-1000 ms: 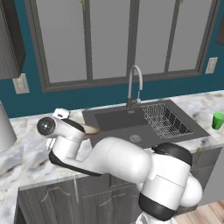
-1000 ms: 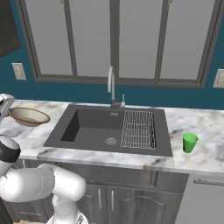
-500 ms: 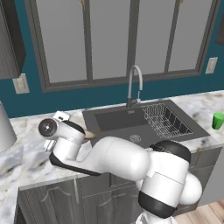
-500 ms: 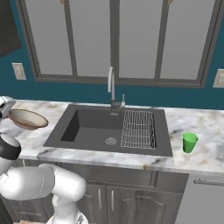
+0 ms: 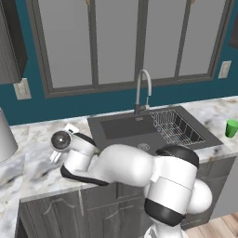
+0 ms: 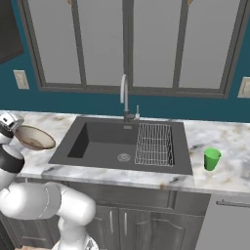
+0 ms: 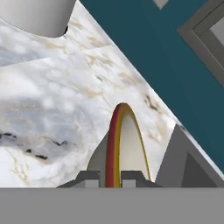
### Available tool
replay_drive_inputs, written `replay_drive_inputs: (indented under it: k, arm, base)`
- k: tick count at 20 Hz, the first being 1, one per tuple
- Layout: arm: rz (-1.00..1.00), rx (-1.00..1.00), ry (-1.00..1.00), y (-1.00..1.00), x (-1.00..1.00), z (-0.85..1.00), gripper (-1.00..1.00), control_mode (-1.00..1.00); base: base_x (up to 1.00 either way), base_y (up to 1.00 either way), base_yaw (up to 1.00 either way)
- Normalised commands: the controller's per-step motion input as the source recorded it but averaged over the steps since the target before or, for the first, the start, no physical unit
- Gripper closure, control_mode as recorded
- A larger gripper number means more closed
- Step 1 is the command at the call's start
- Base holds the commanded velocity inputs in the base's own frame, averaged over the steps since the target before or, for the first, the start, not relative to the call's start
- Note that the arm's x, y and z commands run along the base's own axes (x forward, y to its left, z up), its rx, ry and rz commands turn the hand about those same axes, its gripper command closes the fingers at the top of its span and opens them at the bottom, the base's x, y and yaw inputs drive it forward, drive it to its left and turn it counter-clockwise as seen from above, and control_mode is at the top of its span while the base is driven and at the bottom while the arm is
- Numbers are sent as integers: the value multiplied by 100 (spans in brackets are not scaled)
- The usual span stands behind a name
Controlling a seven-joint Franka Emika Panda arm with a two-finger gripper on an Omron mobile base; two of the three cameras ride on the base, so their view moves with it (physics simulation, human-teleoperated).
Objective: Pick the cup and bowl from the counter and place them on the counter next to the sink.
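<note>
My claw (image 7: 113, 175) is nearly closed, its two tips pinched on the thin rim of the bowl (image 7: 122, 144). In the hand view I see the bowl edge-on, rising between the tips, with the marble desk (image 7: 52, 100) behind it.

From the right base view the bowl (image 6: 34, 137) hangs just left of the sink (image 6: 122, 144), tilted, its browner inside facing up and toward the camera. It looks lifted off the desk (image 6: 215, 171), but I cannot tell for certain. The claw itself is hard to make out there; only the white wrist sits at the bowl's left edge.

In the left base view the arm bends low over the desk (image 5: 37, 162) to the left of the sink (image 5: 148, 132), and the arm covers most of the bowl.

The cup (image 6: 211, 159) stands upright on the desk to the right of the sink, near the basin's right edge but apart from it. It shows in the left base view too (image 5: 231, 128), at the far right.

Inside the sink's right half lies a wire rack (image 6: 155, 144). The faucet (image 6: 125, 97) rises behind the sink's back edge, at the middle. To the left of the sink, well past the bowl, part of a pale grey rounded object (image 5: 5, 139) stands on the desk; I cannot tell what it is.
</note>
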Motion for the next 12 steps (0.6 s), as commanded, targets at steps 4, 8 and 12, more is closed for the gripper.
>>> replay_drive_inputs:
  k: [4,8,12]
  arm:
    - [0,1,0,-1,35,-45,100,-100]
    - [0,0,-2,0,28,-52,100,-100]
    - [0,0,-10,4,11,-57,100,-100]
  base:
    - [0,0,0]
    - [0,0,0]
    - [0,0,0]
